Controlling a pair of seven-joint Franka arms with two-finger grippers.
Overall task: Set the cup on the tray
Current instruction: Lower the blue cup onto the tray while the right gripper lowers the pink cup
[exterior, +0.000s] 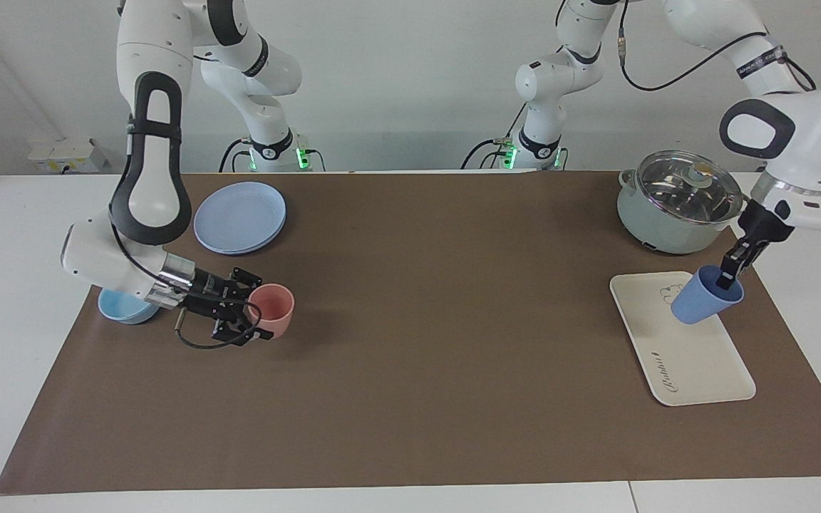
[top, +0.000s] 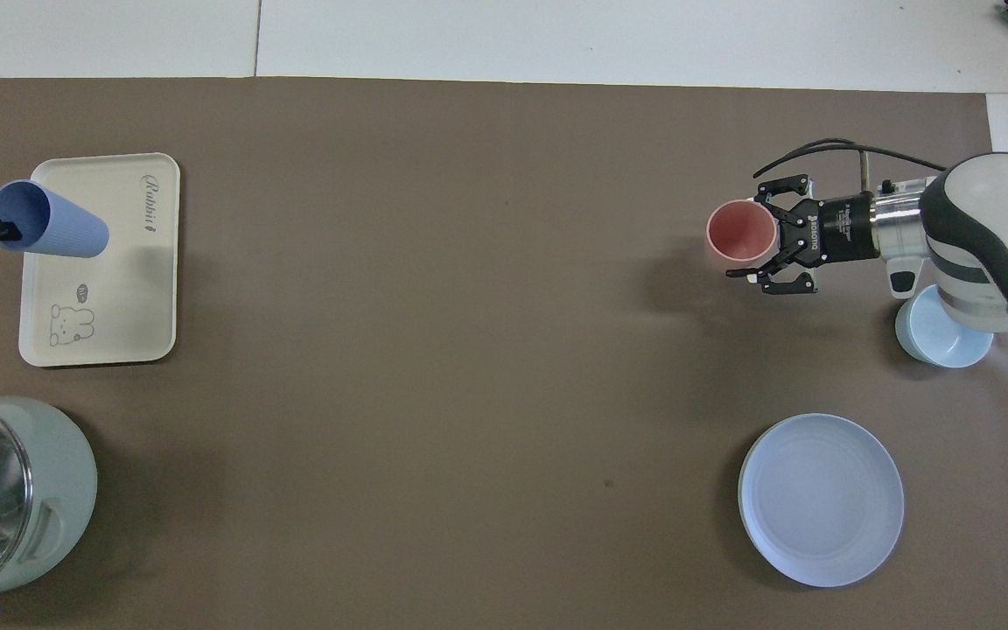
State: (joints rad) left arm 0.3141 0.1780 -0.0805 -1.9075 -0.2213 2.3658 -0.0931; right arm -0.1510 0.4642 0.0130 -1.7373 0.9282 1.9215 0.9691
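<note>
While the brown mat spans the table, the pot with its glass lid sits at the left arm's end, nearer the robots than the tray. Round blue plate lies at the right arm's end. Left gripper pinches the rim of the cup, one finger inside, cup tilted over the tray; contact with the tray cannot be told. Right gripper, jaws spread wide, holds the pink cup above the table, fingers flanking it. Light-blue bowl rests under the right arm.
</note>
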